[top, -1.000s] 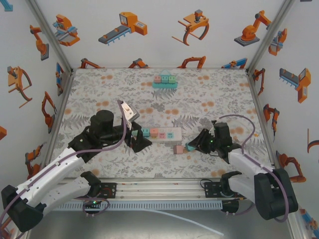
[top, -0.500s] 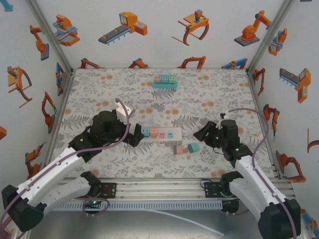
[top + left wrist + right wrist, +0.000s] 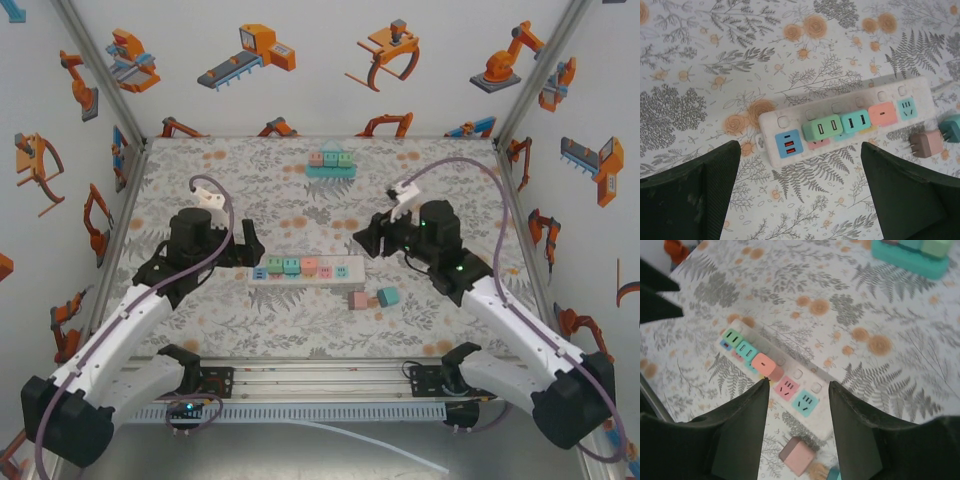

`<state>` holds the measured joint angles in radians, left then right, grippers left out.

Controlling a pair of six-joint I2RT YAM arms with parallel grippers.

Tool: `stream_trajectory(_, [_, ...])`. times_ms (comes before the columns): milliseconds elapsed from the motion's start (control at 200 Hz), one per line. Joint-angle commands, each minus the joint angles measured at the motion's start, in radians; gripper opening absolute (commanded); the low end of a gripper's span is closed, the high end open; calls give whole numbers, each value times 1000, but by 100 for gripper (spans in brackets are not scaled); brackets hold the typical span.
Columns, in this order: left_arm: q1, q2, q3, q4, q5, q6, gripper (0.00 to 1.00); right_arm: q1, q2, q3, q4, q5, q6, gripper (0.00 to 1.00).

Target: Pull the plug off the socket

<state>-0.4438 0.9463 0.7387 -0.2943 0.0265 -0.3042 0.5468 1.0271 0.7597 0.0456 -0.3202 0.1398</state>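
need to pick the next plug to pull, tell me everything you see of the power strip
The power strip is a long white plastic bar lying flat on the floral table. Three stand in it: green plug, teal plug, salmon plug. Its pink socket and teal socket at the right end are bare.

The power strip (image 3: 306,269) lies mid-worktop (image 3: 200,180); just before its right end sit a loose plug (image 3: 357,300) and, rightward, a second plug (image 3: 388,296); another strip (image 3: 331,162) lies far behind.
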Motion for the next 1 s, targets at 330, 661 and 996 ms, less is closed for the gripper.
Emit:
stream_trajectory(330, [101,147,-50,101,77,-176,100,206,373,236,-117,-230,-810,50])
stream_trajectory(661, [106,205,-110,156,16,-145,98,211,622,373,-189,-311,-848,50])
stream_trajectory(996, [108,277,-124,123,20,-142,96,212,743,401,-210,-308,-845,47])
